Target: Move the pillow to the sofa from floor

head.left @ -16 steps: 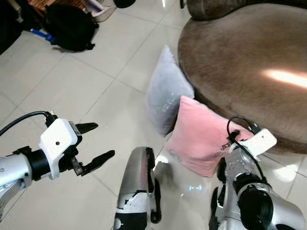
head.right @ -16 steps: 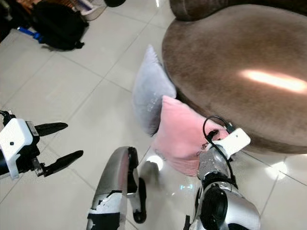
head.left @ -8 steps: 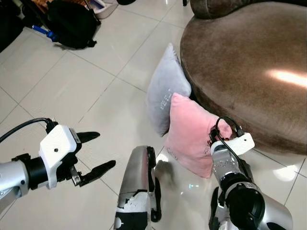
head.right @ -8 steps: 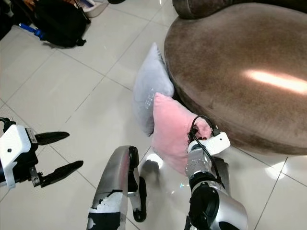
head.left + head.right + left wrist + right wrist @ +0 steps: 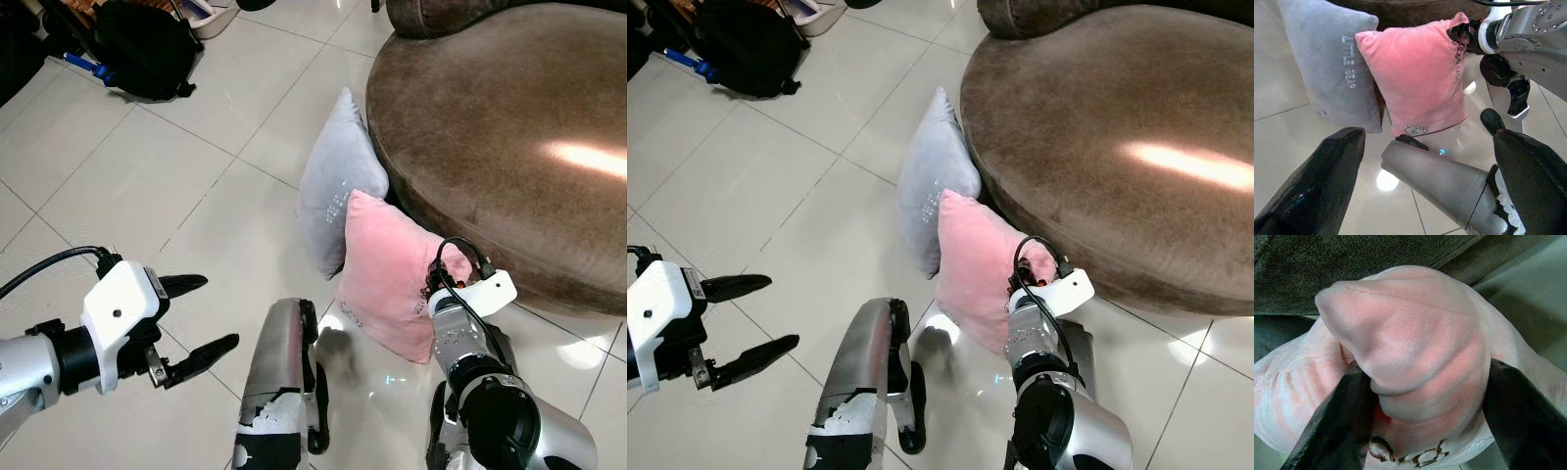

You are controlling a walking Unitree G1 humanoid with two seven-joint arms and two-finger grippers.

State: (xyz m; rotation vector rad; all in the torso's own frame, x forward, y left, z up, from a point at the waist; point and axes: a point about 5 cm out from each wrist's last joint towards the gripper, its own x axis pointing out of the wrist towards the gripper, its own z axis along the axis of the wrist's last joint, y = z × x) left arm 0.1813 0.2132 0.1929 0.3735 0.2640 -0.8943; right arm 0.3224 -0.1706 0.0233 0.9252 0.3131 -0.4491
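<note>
The pink pillow (image 5: 387, 274) is standing upright on the tiled floor (image 5: 147, 186), leaning against the brown sofa (image 5: 509, 137) and touching the grey pillow (image 5: 338, 181) beside it. The right gripper (image 5: 1465, 38) is open around the pink pillow's upper corner, fingers not yet closed on the fabric. The left gripper (image 5: 191, 315) is hovering over the floor, fingers spread apart, grasping nothing

Plush velvety pink pillow (image 5: 387, 274), matt brown suede-like sofa (image 5: 509, 137), glossy tiled floor (image 5: 147, 186).
</note>
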